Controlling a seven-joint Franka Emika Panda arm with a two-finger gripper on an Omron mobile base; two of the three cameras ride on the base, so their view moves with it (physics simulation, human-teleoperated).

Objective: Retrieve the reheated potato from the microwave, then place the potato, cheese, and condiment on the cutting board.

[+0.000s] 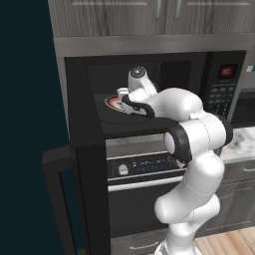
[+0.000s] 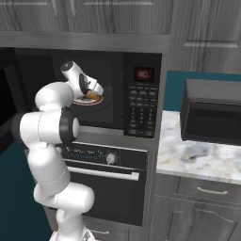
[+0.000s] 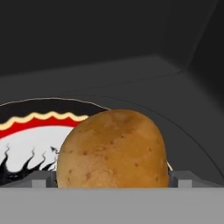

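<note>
Inside the microwave (image 2: 141, 94), gripper (image 3: 113, 183) spread wide, gripping nothing; potato (image 3: 113, 149) sits between the fingertips on a plate (image 3: 26, 140), free cavity floor toward 2 o'clock

**Potato on its plate inside the open microwave**

The microwave (image 2: 141, 94) is a wide black built-in box, its door swung open to the left, with a keypad panel and a small red display lit on its right side. Inside the dark cavity lies the potato (image 3: 113, 148), a rounded golden-brown lump with fine speckled skin. It rests on a plate (image 3: 26, 144) patterned in white, red and black with a wavy yellow line. From the right base view a sliver of the potato (image 2: 93, 97) shows on that plate.
</note>
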